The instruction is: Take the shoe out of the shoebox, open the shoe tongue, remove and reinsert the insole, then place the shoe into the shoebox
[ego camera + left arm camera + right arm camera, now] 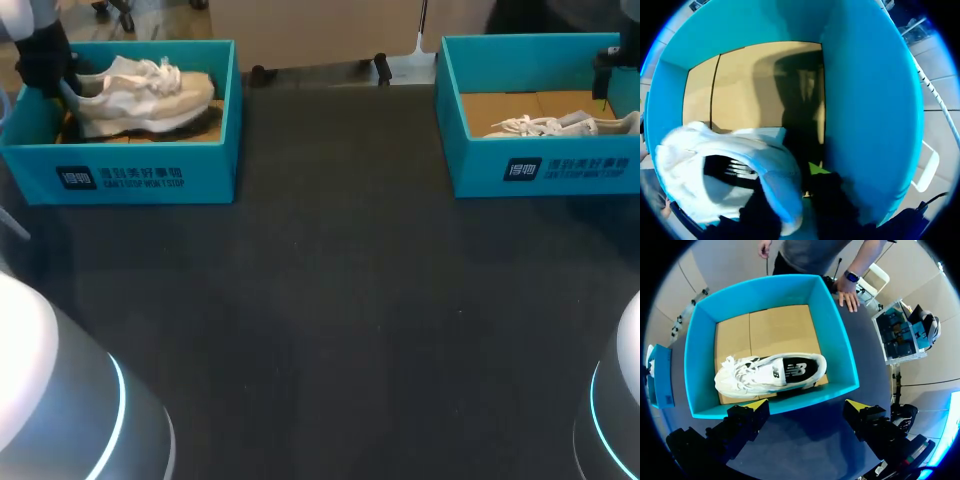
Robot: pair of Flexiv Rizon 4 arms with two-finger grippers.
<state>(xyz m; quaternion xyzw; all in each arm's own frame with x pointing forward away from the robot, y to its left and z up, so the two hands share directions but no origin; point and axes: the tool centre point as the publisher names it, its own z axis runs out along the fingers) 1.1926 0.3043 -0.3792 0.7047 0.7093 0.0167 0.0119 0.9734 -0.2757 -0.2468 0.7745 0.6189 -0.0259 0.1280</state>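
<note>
The left hand (48, 68) sat at the shoe's (145, 92) heel, its fingers closing on it. The shoe looked light and soft, and its firmer heel rim seemed the best hold.

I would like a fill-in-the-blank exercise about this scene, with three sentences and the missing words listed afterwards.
1. The left shoebox and the right shoebox each hold ___ shoe.
2. The left gripper is at the ___ end of the beige shoe.
3. The right gripper, above the near wall of the right shoebox, has its fingers ___.

Missing words: one; heel; open.
</note>
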